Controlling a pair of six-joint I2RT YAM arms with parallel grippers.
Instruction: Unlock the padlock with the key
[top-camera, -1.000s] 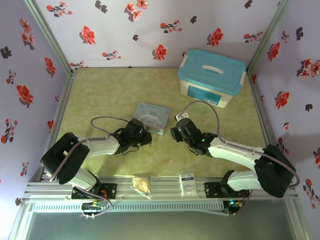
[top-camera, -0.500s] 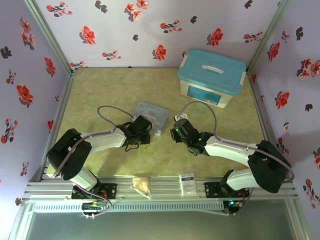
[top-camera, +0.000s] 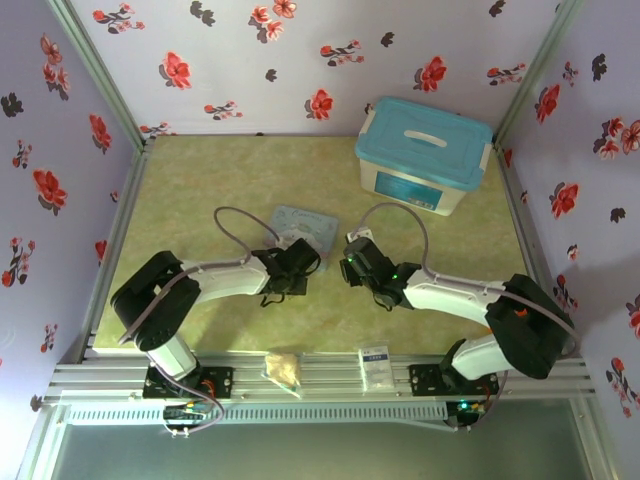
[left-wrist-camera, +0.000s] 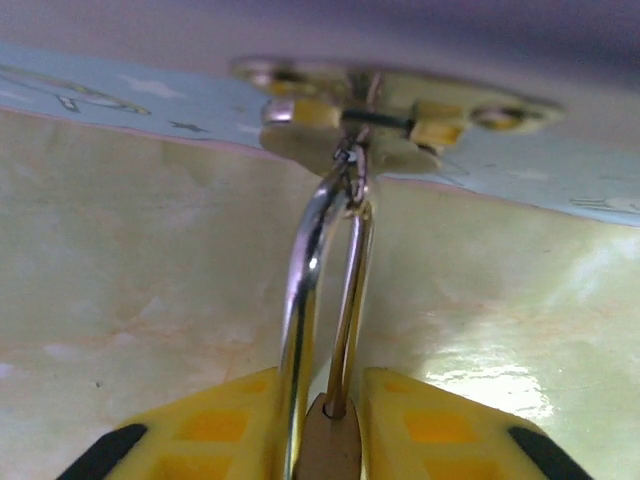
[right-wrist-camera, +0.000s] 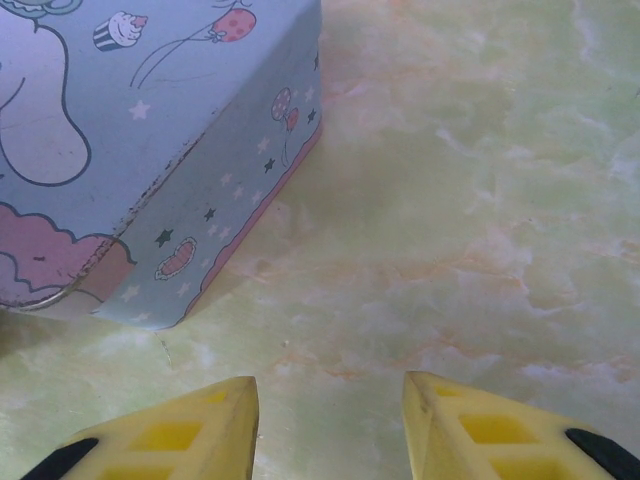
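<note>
Holding the padlock is my step now: left jaws pinch its body, its loop hooked on the tin's clasp. Right jaws hang wide apart over the desk, holding nothing. Next they must fetch the key, I think. Since a second ago, my left arm slid nearer the tin.

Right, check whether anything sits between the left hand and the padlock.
Nothing visible does. The left hand grips the padlock between its fingers, and the shackle runs up to the latch on the cartoon tin. The right hand hangs open over bare table beside that tin.
</note>
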